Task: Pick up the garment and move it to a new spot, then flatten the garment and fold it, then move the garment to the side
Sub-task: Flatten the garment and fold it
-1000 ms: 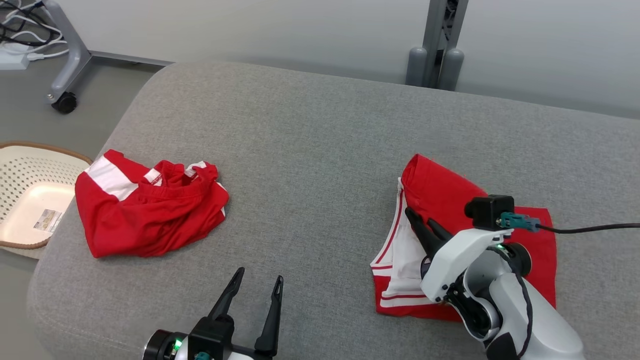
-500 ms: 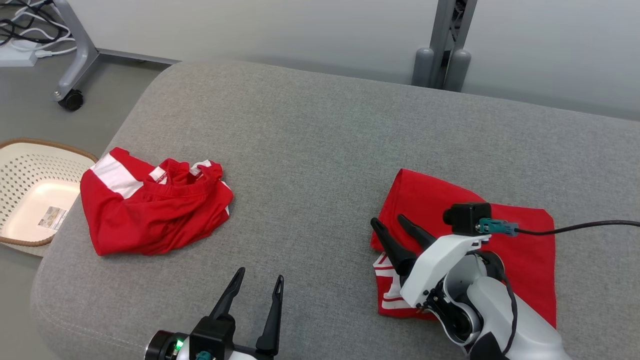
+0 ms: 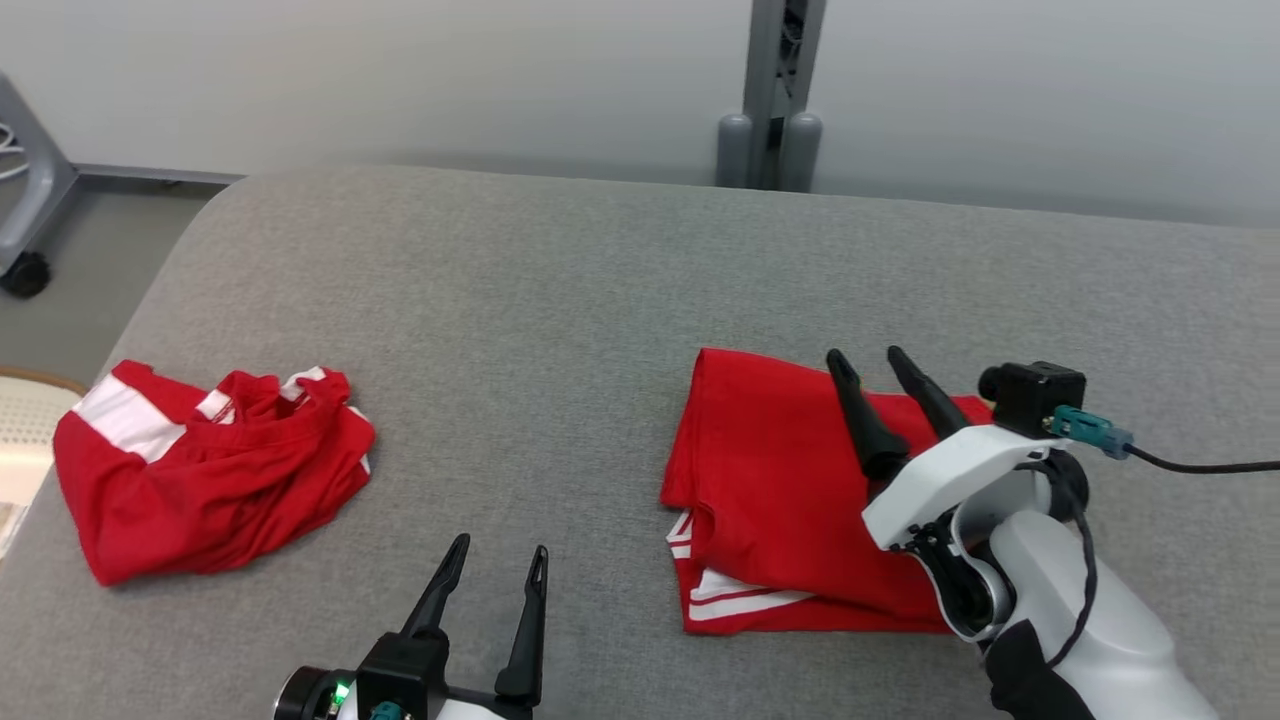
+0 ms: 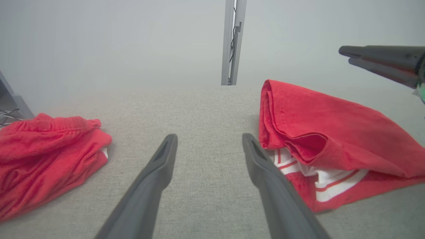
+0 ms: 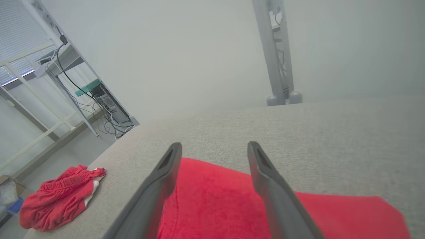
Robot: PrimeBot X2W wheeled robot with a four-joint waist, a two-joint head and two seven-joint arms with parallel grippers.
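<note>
Your right hand (image 3: 864, 353) hangs released and empty just above the folded garment (image 3: 770, 470). Your left hand (image 3: 500, 545) is released too. Pinch all layers beneath the fingertips before sliding the garment aside.

The left gripper (image 3: 500, 548) sits low at the lower left of the head view. Its two dark fingers point forward, jaws spread wide and empty. The right gripper (image 3: 863, 354) reaches forward from its white wrist (image 3: 945, 480) and pale forearm (image 3: 1090, 640), fingers angled up and slightly leftward, jaws parted, holding nothing.
</note>
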